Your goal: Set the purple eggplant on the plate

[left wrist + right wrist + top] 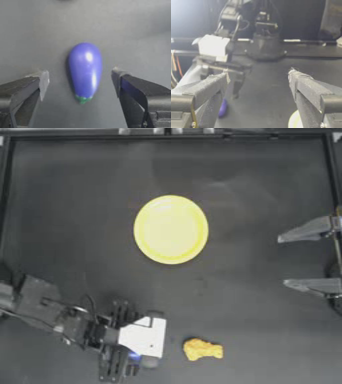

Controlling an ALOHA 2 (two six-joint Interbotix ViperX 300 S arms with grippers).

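Top view shows the left end effector [130, 355] at the lower left of the frame, low over the dark counter [80, 203]. Its jaws are apart, and the purple eggplant [85, 71] lies on the counter between them, touching neither. The yellow plate [170, 229] sits near the centre, well apart from it. A lumpy yellow-orange piece [202, 349] lies just beside this end effector. The right end effector [286, 260] waits at the right edge, jaws wide apart.
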